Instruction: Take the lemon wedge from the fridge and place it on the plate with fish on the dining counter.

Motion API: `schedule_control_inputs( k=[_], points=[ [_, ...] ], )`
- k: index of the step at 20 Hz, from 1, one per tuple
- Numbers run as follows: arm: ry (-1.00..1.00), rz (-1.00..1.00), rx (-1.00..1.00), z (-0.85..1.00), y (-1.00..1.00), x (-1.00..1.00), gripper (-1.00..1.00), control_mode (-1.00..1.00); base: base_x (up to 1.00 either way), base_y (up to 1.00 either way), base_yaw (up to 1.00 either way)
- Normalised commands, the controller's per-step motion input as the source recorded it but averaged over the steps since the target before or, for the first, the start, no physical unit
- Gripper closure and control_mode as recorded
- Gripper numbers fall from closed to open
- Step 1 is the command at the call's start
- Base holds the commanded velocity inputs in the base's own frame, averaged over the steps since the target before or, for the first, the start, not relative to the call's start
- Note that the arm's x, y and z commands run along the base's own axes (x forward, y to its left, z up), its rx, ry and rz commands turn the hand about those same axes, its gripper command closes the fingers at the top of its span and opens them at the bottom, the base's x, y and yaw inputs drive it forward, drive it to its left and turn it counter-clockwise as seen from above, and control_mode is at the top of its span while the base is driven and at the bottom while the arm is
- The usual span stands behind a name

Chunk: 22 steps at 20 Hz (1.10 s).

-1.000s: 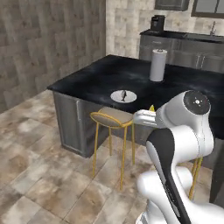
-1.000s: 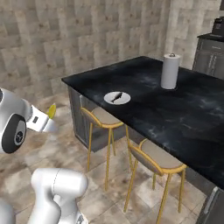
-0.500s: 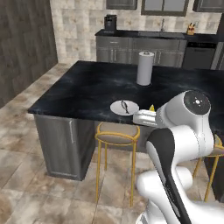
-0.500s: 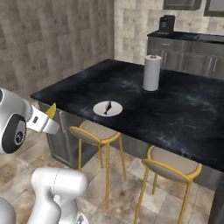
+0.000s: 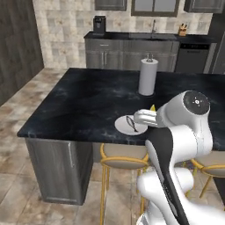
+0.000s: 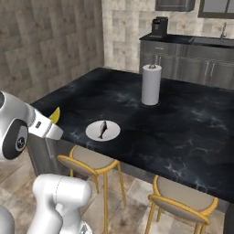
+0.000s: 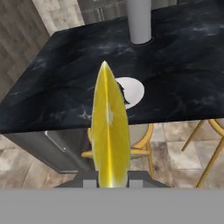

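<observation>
Now, from the left base view, the plate with fish (image 5: 131, 125) sits on the black tabletop (image 5: 83, 101). From the right, the lemon wedge (image 6: 55, 115) pokes out short of it. Up close, the jaws pinch it, so it must next be carried over the plate.

No text, label, brand, number or sign can be read anywhere.

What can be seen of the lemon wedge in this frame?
The lemon wedge is a bright yellow, narrow, pointed slice with a paler streak down its middle. It stands on end, tip away from the hand, clamped at its base in the shut tool. It is carried in the air, short of the dining counter, touching only the tool. From the right base view its tip pokes out beyond the tool.
</observation>
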Motion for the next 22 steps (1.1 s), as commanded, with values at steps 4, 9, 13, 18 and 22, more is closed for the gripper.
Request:
schedule_control_inputs(
  k=[4, 9, 13, 18, 22],
  points=[
    [0.00, 0.00, 0.00, 0.00, 0.00, 0.00, 1.00, 1.00, 0.75, -0.03, -0.02],
    [0.00, 0.00, 0.00, 0.00, 0.00, 0.00, 1.00, 1.00, 0.55, -0.14, 0.00],
    [0.00, 0.00, 0.00, 0.00, 0.00, 0.00, 1.00, 1.00, 0.66, -0.07, 0.00],
    [0.12, 0.00, 0.00, -0.05, -0.03, 0.61, 1.00, -1.00, 0.15, -0.01, 0.00],
    [0.23, 0.00, 0.00, 0.00, 0.00, 0.87, 1.00, -1.00, 0.00, 0.00, 0.00]
  ],
)
